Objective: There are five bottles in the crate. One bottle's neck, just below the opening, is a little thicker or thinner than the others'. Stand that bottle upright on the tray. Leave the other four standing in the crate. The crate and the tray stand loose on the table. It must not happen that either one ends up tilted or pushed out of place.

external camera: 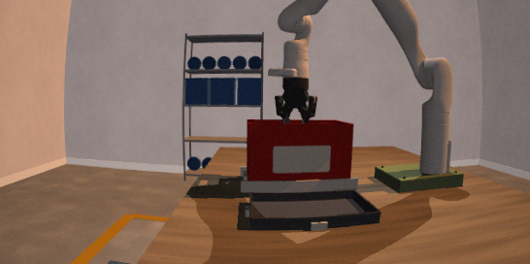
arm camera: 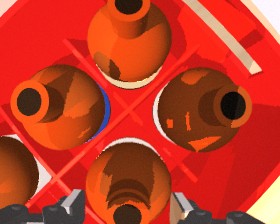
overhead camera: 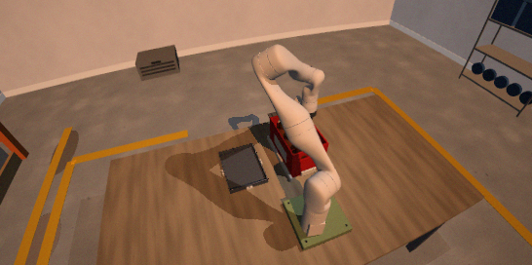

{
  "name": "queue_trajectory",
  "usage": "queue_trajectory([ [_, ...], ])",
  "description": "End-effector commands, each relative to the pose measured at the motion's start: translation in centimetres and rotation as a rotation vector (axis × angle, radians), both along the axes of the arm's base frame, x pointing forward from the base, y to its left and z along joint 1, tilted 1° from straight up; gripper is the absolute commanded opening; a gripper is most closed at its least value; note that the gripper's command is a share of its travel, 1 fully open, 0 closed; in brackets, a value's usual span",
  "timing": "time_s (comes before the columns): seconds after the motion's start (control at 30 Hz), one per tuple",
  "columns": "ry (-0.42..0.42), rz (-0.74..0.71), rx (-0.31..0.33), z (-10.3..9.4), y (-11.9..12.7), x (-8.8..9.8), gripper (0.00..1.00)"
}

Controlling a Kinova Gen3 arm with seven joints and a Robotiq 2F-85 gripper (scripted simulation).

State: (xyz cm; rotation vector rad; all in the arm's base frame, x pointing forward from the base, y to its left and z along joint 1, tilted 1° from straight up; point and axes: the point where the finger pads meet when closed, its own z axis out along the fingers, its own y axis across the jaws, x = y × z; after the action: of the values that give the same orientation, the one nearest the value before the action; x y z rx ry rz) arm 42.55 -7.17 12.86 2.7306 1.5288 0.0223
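The red crate (overhead camera: pixel 298 164) (external camera: pixel 262 151) (arm camera: pixel 21 60) stands on the table. The wrist view shows five brown-orange bottles in it: a top one (arm camera: pixel 131 50), a left one (arm camera: pixel 73 110) with a blue edge, a right one (arm camera: pixel 183 112), a bottom one (arm camera: pixel 133 172) and a lower-left one (arm camera: pixel 11 172), cut off by the frame. I cannot tell which neck differs. My gripper (external camera: pixel 295 120) (arm camera: pixel 127 205) is open, pointing down, its fingertips about level with the crate's top. The bottom bottle's neck lies between the fingers in the wrist view, with a gap on each side. The dark tray (overhead camera: pixel 244 167) (external camera: pixel 311 206) holds nothing.
The tray lies beside the crate, close to its labelled long wall. The crate's high walls surround the bottles, and thin red dividers (arm camera: pixel 122 117) run between them. The arm's green base plate (overhead camera: pixel 341 225) (external camera: pixel 429 181) is on the table near the crate.
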Motion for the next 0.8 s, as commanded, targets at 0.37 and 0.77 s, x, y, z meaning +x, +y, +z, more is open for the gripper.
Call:
queue_trajectory([
  [0.37,-0.002,0.0,0.0,0.9,0.0,0.0,0.64],
  [0.77,-0.002,0.0,0.0,4.3,0.0,0.0,0.64],
])
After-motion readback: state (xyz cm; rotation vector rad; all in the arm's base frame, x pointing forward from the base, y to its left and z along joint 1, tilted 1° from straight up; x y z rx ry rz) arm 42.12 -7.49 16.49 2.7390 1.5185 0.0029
